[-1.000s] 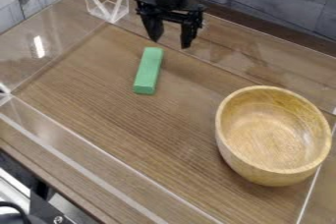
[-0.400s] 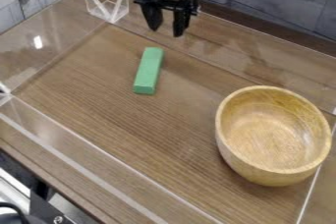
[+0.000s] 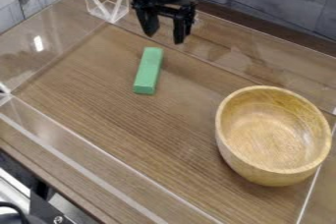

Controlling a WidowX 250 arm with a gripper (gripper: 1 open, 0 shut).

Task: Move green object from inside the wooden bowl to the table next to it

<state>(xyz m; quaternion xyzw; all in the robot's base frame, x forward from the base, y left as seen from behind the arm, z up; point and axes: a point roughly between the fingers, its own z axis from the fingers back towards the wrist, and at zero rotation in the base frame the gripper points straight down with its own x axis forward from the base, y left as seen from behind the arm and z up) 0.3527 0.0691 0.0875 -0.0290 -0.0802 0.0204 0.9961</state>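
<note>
The green block (image 3: 148,71) lies flat on the worktop (image 3: 118,130), well left of the wooden bowl (image 3: 274,135). The tool (image 3: 164,33) hangs just beyond the block, fingers spread wide and holding nothing.

green object (image 3: 148,71) on table (image 3: 118,120) | wooden bowl (image 3: 273,135) empty | gripper (image 3: 164,32) open

Black tool (image 3: 164,31), slim pronged fingers
</note>
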